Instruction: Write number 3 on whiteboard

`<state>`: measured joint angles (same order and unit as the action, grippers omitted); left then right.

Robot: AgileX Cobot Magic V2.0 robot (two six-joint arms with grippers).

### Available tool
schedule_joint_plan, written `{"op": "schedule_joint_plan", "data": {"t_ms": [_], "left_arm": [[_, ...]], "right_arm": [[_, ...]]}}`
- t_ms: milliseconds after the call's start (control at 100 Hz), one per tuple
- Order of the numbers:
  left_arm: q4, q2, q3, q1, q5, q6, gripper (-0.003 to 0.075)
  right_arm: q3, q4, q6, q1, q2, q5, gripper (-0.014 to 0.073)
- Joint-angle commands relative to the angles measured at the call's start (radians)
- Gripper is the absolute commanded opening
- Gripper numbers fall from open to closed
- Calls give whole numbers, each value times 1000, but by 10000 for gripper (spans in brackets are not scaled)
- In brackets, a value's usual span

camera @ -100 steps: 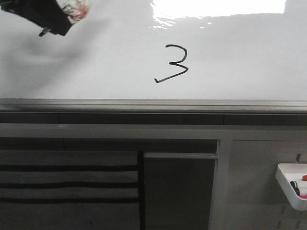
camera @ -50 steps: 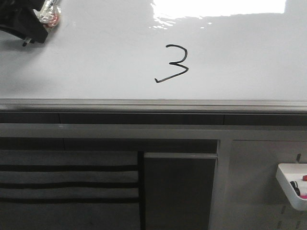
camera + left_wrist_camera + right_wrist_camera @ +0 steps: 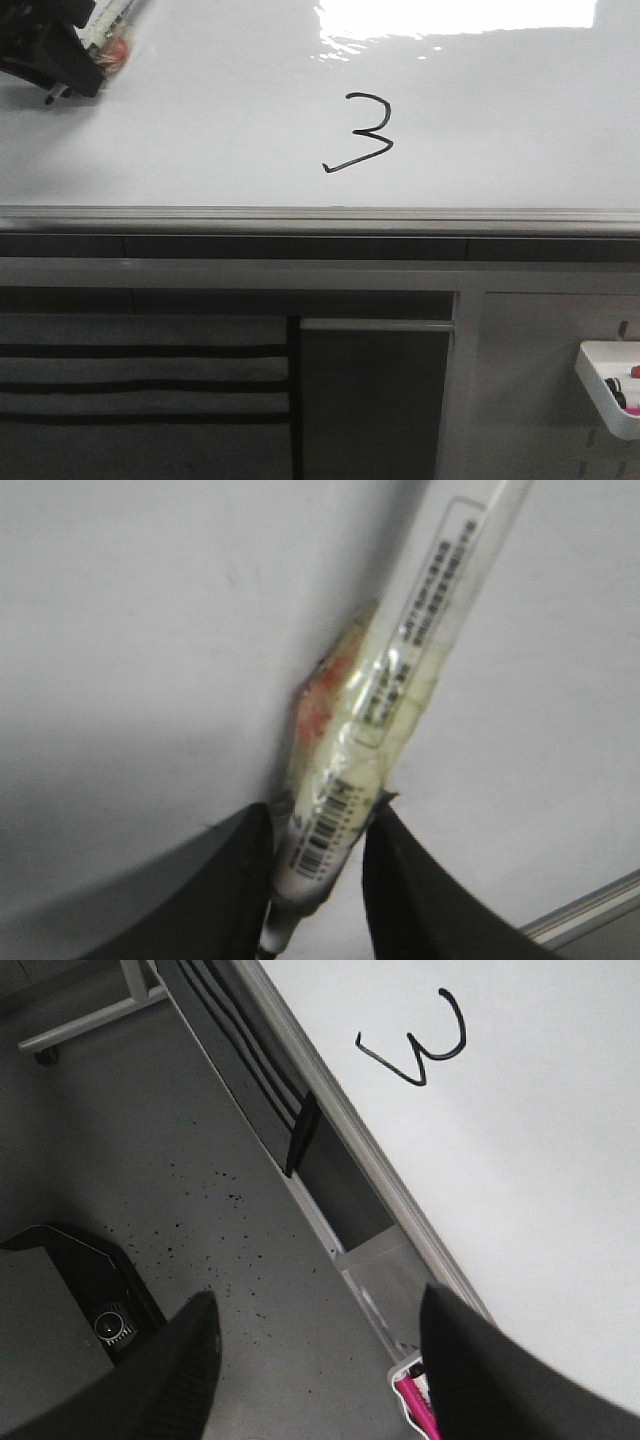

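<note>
Left tool (image 3: 320, 865) clamps one marker (image 3: 400, 680), right tool (image 3: 315, 1360) gapes apparently empty; one number 3 (image 3: 362, 133) on whiteboard (image 3: 200, 130).

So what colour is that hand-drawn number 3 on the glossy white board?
Black, clearest in the front view.

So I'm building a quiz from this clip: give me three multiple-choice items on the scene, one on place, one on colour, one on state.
1. Where is the number 3?
A. on the whiteboard
B. on the grey panel
C. on the floor

2. What colour is its ink?
A. red
B. black
C. green

3. What is the left pincer doing?
A. open, empty
B. shut on the marker
C. out of view

Answers: A, the digit sits on the glossy white board; B, its strokes are black; B, the left wrist view shows the fingers clamping the marker.
</note>
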<state>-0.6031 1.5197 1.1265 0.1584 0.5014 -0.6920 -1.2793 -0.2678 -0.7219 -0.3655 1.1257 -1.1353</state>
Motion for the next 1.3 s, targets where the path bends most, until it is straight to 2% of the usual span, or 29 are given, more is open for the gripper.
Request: {"op": "schedule_joint_plan", "data": {"t_ms": [0,200,320,390,550,700,880,1010,1109,1169,1289], "left_arm": [[-23,-30,30,-2,-28,11,281],[-23,-30,30,-2,-3,11,283],[-3,-43,41,-2,30,6,296],[32,-68,58,-4,74,6,318],[77,-181,93,-4,164,10,320],[128,-350,92,-4,263,23,316],[208,-557,38,-4,328,131,316],[283,-717,-80,-4,321,214,309],[346,-832,-195,-4,269,269,246],[370,-898,-274,-4,221,271,180],[386,-999,-404,-4,105,271,26]], "right_arm": [[-31,-14,1,6,-23,54,391],[-31,-14,3,6,-23,54,391],[-31,-4,48,6,-23,52,391],[-31,51,131,6,-33,52,391],[-31,239,414,6,-89,50,370],[28,281,625,6,-185,83,310],[192,281,747,6,-357,222,246],[306,281,786,6,-478,308,148],[376,281,808,6,-562,341,31],[414,281,808,6,-602,348,-58],[470,286,808,6,-648,352,-73]]}}
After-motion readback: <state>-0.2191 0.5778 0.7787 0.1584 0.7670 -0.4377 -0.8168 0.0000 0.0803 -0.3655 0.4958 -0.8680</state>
